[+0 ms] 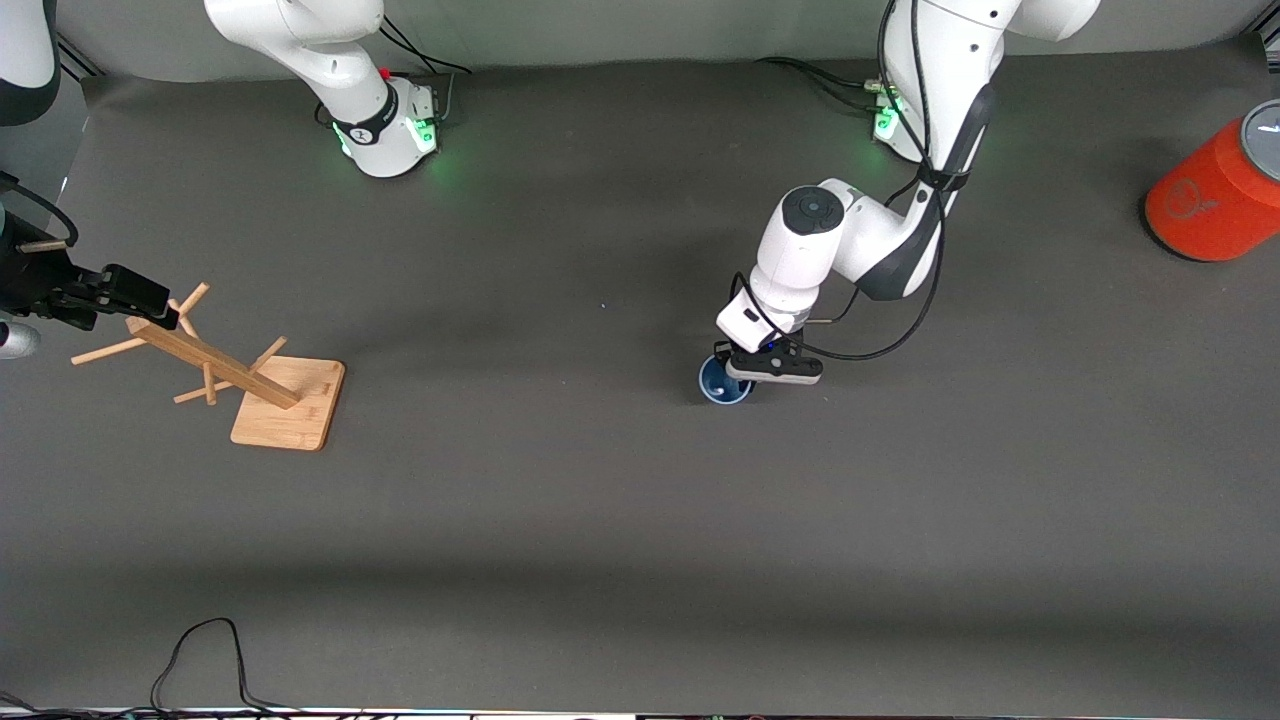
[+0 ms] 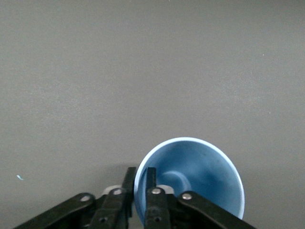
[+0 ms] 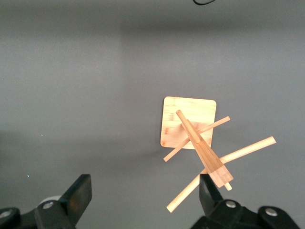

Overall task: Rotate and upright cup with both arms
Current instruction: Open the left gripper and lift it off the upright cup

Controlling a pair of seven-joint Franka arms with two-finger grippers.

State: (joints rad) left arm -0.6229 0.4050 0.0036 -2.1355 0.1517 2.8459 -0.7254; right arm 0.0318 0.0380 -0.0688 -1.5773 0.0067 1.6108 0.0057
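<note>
The pale-blue cup [image 1: 718, 384] is on the dark table mat near the middle, toward the left arm's end, with its mouth facing up and its darker blue inside showing. My left gripper [image 1: 738, 376] is right over it. In the left wrist view the gripper [image 2: 140, 175] is slightly open around the cup's [image 2: 195, 171] rim wall, one finger inside and one outside. My right gripper [image 1: 150, 305] is open and holds nothing, up beside the top of the wooden rack; the right wrist view shows the gripper [image 3: 145, 186] with its fingers spread wide.
A wooden peg rack [image 1: 255, 385] on a square base stands toward the right arm's end of the table and also shows in the right wrist view [image 3: 190, 129]. A large orange cylinder with a grey top [image 1: 1215, 195] lies at the left arm's end. A black cable [image 1: 200, 650] lies at the near edge.
</note>
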